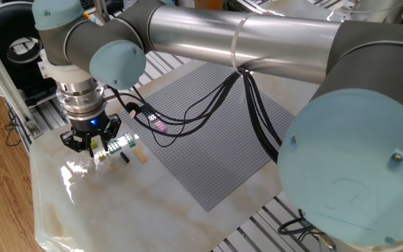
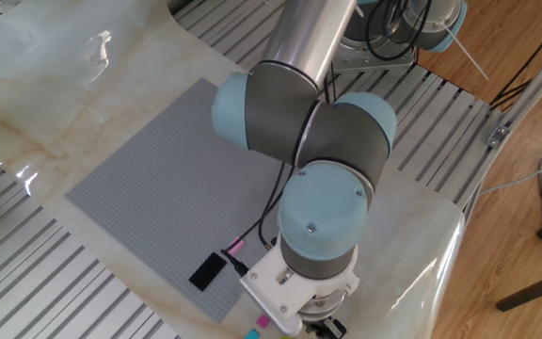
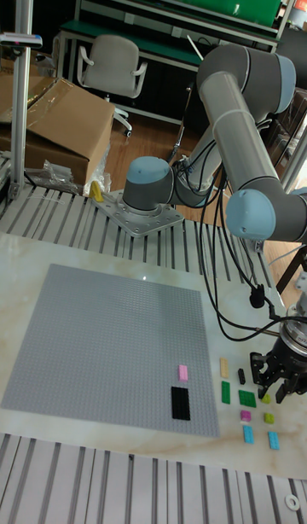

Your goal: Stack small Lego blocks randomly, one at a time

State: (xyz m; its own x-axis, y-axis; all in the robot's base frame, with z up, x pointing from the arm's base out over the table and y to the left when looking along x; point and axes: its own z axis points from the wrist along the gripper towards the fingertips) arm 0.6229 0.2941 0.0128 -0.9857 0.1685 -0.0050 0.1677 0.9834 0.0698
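Several small Lego blocks lie on the marble beside the grey baseplate [image 3: 102, 345]: tan [image 3: 225, 367], small black [image 3: 241, 375], green [image 3: 226, 392], a second green [image 3: 247, 397], magenta [image 3: 246, 416], cyan [image 3: 248, 434] and yellow-green [image 3: 269, 418]. A pink block [image 3: 182, 372] and a black block [image 3: 180, 402] sit on the baseplate's near right corner. My gripper [image 3: 277, 377] hangs low over the right side of the group, pointing down [image 1: 92, 145]. A yellow-green bit shows between its fingers. Whether they grip it is unclear.
The arm's big joints [image 2: 320, 217] cover most of the blocks in the other fixed view. Cables [image 1: 208, 105] trail over the baseplate. Slatted aluminium table [image 2: 55, 282] surrounds the marble slab, whose edge lies close to the gripper.
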